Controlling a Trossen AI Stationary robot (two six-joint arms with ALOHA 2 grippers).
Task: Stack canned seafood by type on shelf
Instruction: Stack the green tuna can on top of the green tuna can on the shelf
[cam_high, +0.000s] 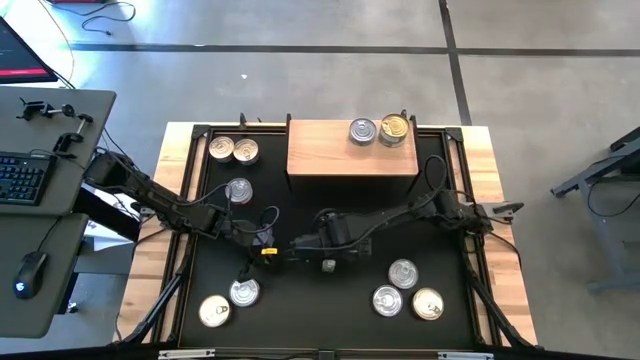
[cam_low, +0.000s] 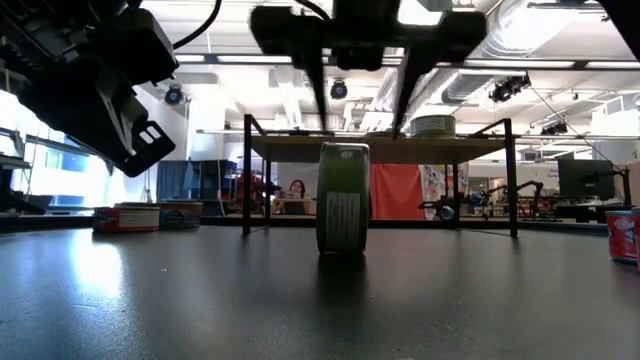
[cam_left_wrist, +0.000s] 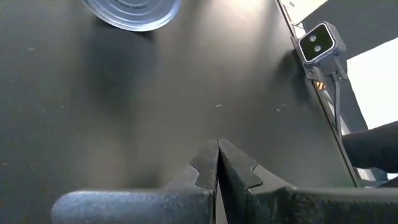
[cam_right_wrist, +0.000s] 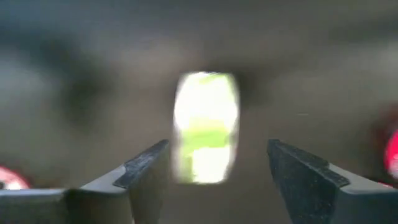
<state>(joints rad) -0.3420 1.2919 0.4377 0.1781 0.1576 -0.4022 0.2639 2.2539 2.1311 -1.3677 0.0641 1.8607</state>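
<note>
One tin (cam_low: 343, 212) stands on its edge on the black mat in mid-table, its greenish label facing the low camera; it also shows in the high view (cam_high: 328, 265) and, blurred, in the right wrist view (cam_right_wrist: 206, 127). My right gripper (cam_low: 360, 120) hangs open just above it, pointing down, one finger to each side, touching nothing. My left gripper (cam_left_wrist: 217, 158) is shut and holds nothing, a little above the mat left of that tin (cam_high: 262, 248). The wooden shelf (cam_high: 330, 165) at the far edge carries a silver-lidded tin (cam_high: 362, 131) and a gold-lidded tin (cam_high: 395, 128).
Flat tins lie on the mat: two at the far left (cam_high: 233, 150), one below them (cam_high: 238, 190), two at the near left (cam_high: 230, 302), three at the near right (cam_high: 405, 292). A small camera (cam_left_wrist: 320, 43) sits at the mat's near edge.
</note>
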